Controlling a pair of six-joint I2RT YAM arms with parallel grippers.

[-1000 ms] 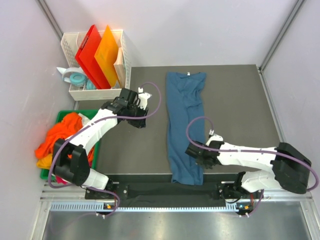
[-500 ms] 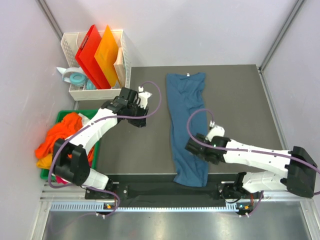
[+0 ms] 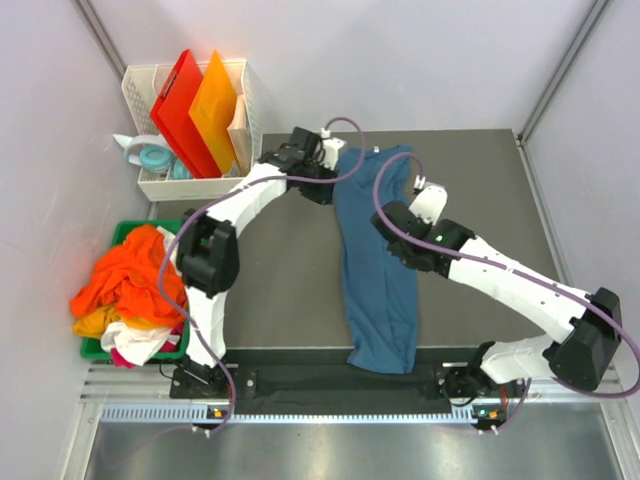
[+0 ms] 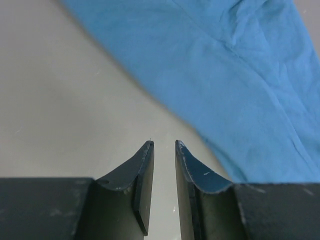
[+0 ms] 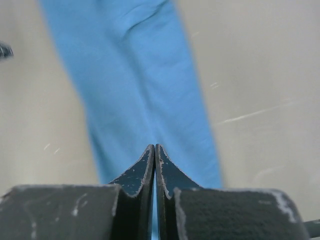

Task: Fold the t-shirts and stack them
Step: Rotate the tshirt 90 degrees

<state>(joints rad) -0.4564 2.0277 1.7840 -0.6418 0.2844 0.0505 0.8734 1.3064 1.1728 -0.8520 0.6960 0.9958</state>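
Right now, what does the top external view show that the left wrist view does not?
Only top external: the white basket with the red board and orange board, the green bin with a pile of t-shirts, the right gripper. Only left wrist: the narrow gap between the fingertips of the left gripper, with nothing in it. Both: the blue t-shirt on the grey table.

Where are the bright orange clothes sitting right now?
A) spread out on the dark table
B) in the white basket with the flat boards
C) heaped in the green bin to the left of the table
C: the orange t-shirts lie in a heap in the green bin, off the left side of the table.
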